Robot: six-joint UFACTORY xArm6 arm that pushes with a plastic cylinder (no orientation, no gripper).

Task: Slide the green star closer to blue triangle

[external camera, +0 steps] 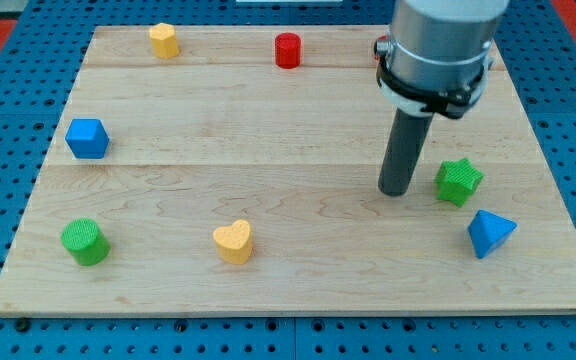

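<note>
Nearest the camera, our wooden board's (298,300) front edge carries a yellow heart (233,241) and a green cylinder (85,241), both far to the view's left of the blue triangle (490,234). The green star (458,182) sits just above and slightly left of that triangle, near but apart. My tip (398,190) stands just left of the star, grasping nothing, seemingly not touching. We judge it best to circle above the star, then push downward gently.

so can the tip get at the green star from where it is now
Probably yes: my tip sits just to the view's left of the green star, nothing between them. The blue triangle lies below-right.
</note>
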